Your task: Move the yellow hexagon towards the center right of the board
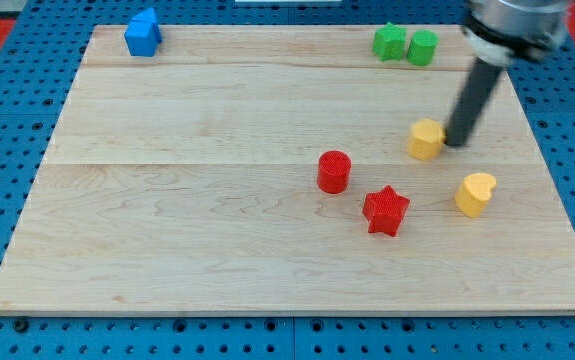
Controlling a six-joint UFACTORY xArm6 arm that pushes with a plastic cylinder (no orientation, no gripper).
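Observation:
The yellow hexagon (426,139) lies on the wooden board (187,230), right of centre and a little above the middle. My tip (456,143) is at the hexagon's right side, touching it or nearly so. The dark rod slants up to the view's top right.
A yellow heart (475,193) lies below and right of the hexagon. A red cylinder (334,171) and a red star (386,210) lie to its lower left. A green star (390,42) and a green cylinder (423,47) sit at the top right. A blue block (143,32) sits at the top left.

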